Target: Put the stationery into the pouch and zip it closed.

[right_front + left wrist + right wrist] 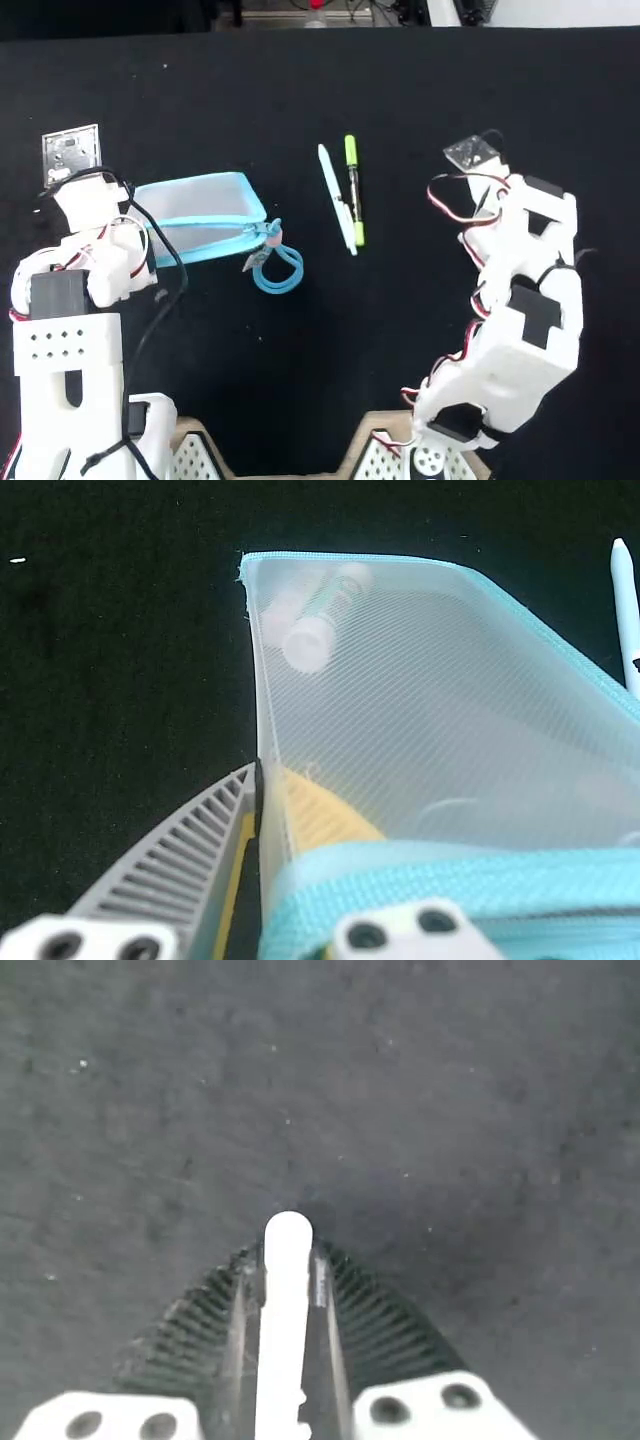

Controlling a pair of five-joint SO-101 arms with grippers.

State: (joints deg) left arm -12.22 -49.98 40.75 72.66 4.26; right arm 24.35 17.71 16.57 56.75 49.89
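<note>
The translucent pouch with teal trim lies at the left of the black table, its teal loop strap trailing to the right. My left gripper is shut on the pouch's left end. In the left wrist view one grey finger is outside the pouch wall and a yellow one shows through it. A white cylindrical item lies inside. A pale blue pen and a green pen lie side by side mid-table. My right gripper is shut on a white stick-like item above bare table.
A small silvery square lies at the far left, another by the right arm. The pale pen's tip lies just beyond the pouch. Cables hang along both arms. Open black cloth lies between the pens and the right arm.
</note>
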